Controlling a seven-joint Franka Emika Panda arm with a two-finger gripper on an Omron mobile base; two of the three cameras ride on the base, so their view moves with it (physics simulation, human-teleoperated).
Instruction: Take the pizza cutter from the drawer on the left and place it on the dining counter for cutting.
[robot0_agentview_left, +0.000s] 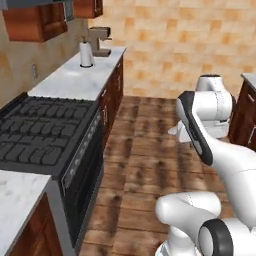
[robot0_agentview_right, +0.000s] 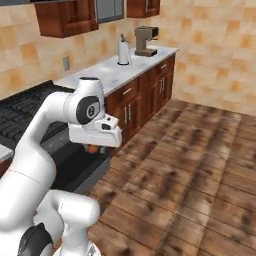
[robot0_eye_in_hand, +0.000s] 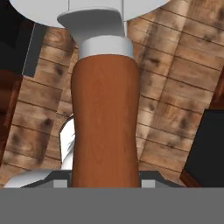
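Note:
The pizza cutter (robot0_eye_in_hand: 105, 118) fills the hand view: its reddish-brown wooden handle runs up from the bottom edge to a silver collar and the round wheel blade (robot0_eye_in_hand: 39, 11) at the top. My gripper (robot0_eye_in_hand: 105, 177) is shut on the handle's lower end. From the right base view the hand hangs low over the wooden floor beside the stove, and a small reddish piece of the pizza cutter (robot0_agentview_right: 93, 148) shows under the gripper (robot0_agentview_right: 96, 145). Drawers show under the left worktop, and the dining counter's far end shows at the right edge of the left base view.
A black stove (robot0_agentview_left: 45, 135) and its oven front stand at the left. Beyond it runs a marble worktop (robot0_agentview_left: 80, 80) with a paper towel roll (robot0_agentview_left: 86, 54) and a coffee machine (robot0_agentview_left: 100, 40). Wooden floor (robot0_agentview_right: 190, 165) lies open ahead. Another marble-topped cabinet corner (robot0_agentview_left: 247, 100) stands at the right.

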